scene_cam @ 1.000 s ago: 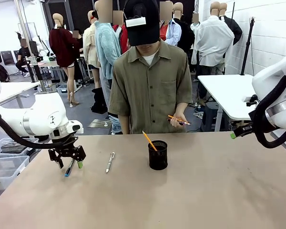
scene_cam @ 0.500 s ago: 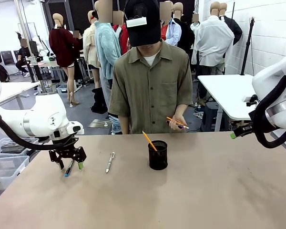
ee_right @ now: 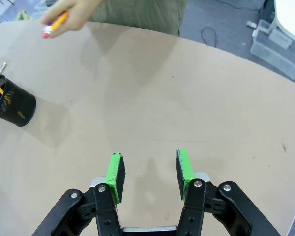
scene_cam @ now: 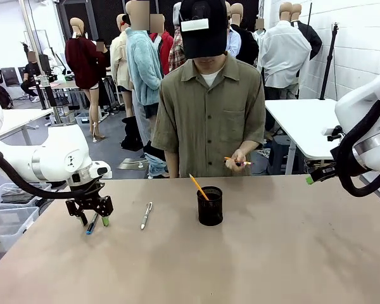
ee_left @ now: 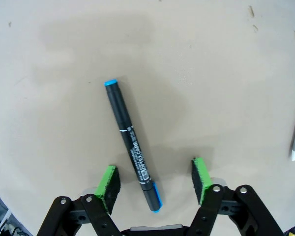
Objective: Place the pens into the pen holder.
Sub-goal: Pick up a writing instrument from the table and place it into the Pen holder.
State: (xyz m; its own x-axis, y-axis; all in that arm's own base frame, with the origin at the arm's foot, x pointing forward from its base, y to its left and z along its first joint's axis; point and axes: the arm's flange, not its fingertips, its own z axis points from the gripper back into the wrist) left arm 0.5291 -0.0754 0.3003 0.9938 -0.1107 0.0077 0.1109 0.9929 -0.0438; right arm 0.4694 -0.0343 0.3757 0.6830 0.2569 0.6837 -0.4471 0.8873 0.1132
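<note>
A dark pen with blue ends (ee_left: pixel 130 142) lies flat on the tan table, its near end between my left gripper's (ee_left: pixel 155 178) green pads (ee_left: pixel 108 183). The jaws stand apart on either side of it without touching. From the front, that left gripper (scene_cam: pixel 92 217) hangs low over the same pen (scene_cam: pixel 88 227) at the table's left. A silver-white pen (scene_cam: pixel 145 215) lies to its right. The black mesh pen holder (scene_cam: pixel 209 206) stands mid-table with an orange pencil (scene_cam: pixel 198 187) in it. The person's hand (scene_cam: pixel 236 162) holds another orange pencil. My right gripper (ee_right: pixel 150 173) is open over bare table, far from the holder (ee_right: pixel 12 105).
Clear plastic bins (scene_cam: pixel 6 221) sit beside the table's left edge. A white table (scene_cam: pixel 304 120) stands behind on the right. The person stands at the far edge, just behind the holder. Bare tabletop spreads across the near half and the right side.
My left gripper's jaws have drawn a little closer around the dark pen. The person has shifted slightly to the right, still holding the pencil. My right arm has not moved.
</note>
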